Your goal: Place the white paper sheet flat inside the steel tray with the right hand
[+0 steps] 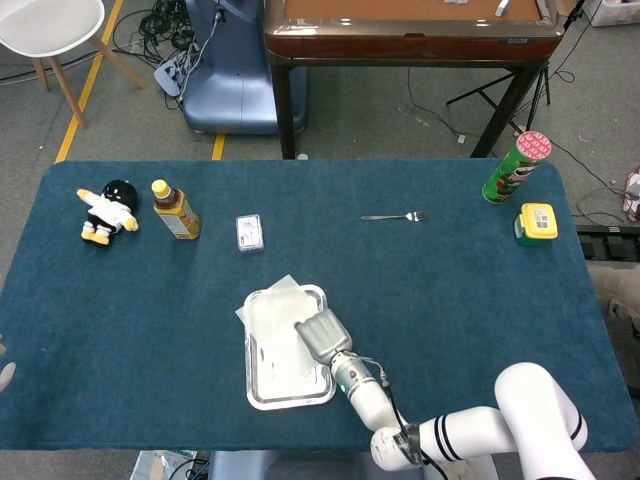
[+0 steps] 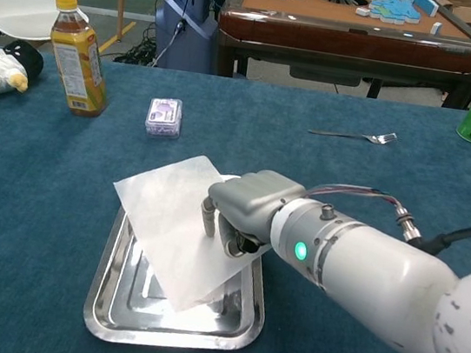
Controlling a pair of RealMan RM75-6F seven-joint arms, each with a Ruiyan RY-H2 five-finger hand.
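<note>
- My right hand (image 2: 243,213) sits over the right-hand side of the steel tray (image 2: 103,307), fingers curled down and pinching the white paper sheet (image 2: 172,220) along its right edge.
- The sheet is not flat yet. In the chest view it slopes, with its near corner dipping into the tray and its far-left part riding over the tray's far rim and left wall, hanging above the blue tablecloth (image 2: 31,192).
- What the coming move turns on, as I judge it: the paper lies to the left of my hand and slightly away from me, turned at an angle to the tray, while the tray's long axis runs from me toward the far edge of the table. The sheet needs to swing into line with that axis and come toward me before I let go.
- In the head view my right hand (image 1: 320,335) covers the tray's right half, and the paper (image 1: 270,300) pokes past the steel tray (image 1: 290,395) at its upper-left corner.
- My left hand shows only its fingertips at the left edge of the head view, so the right hand is the only one near.
- The small pack (image 2: 164,117), bottle (image 2: 77,53) and fork (image 2: 355,136) stand well apart from the tray.
</note>
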